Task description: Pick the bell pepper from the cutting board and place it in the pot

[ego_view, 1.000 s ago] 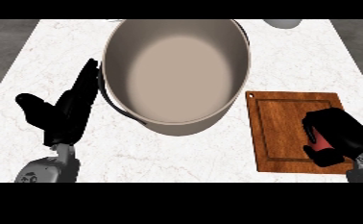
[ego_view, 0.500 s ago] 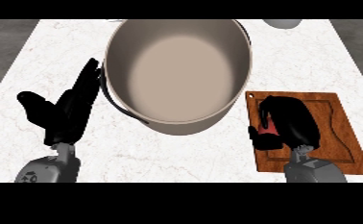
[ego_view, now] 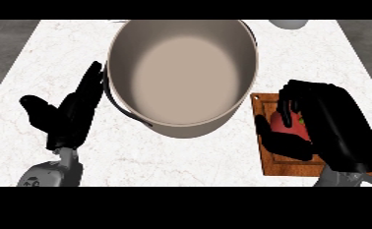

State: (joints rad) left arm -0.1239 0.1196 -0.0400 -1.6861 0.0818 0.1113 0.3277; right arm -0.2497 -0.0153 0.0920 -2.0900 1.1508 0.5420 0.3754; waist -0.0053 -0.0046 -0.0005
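Note:
A red bell pepper point(ego_view: 285, 125) with a bit of green stem shows between the thumb and fingers of my right hand point(ego_view: 327, 120), which is curled round it over the wooden cutting board point(ego_view: 263, 106) at the right. Most of the pepper is hidden by the hand. The big grey pot point(ego_view: 181, 71) stands in the middle of the counter, its inside bare, just left of the board. My left hand point(ego_view: 69, 112) rests open at the pot's left side, fingers pointing up.
The white marble counter point(ego_view: 65, 41) runs to both sides. A pale round object point(ego_view: 289, 23) peeks in at the top edge, right of the pot. The pot's dark handle point(ego_view: 120, 106) lies along its left rim, close to my left hand.
My right hand has moved left and up across the board with the pepper in it, toward the pot. The left hand has stayed where it was.

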